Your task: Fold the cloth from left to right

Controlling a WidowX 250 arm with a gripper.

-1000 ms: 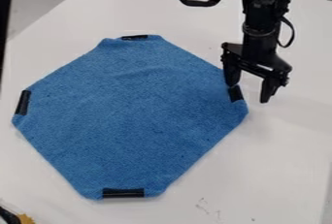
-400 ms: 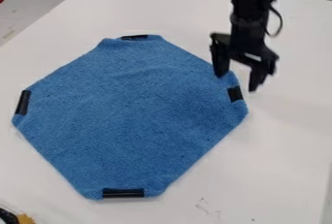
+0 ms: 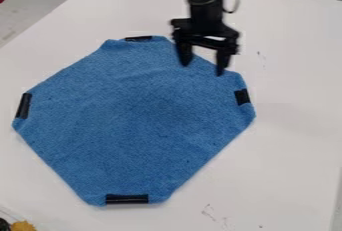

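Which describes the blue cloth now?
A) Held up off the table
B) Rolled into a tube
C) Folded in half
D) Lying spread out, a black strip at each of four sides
D: the blue cloth lies open across the white table, with four black strips spaced around its edge.

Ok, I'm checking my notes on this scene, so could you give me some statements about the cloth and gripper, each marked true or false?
1. The cloth has four black strips along its rim. True.
2. The cloth is folded in half. False: it lies spread out on the table.
3. The gripper is open. True.
4. The gripper is at the cloth's left strip. False: it is by the upper right edge.
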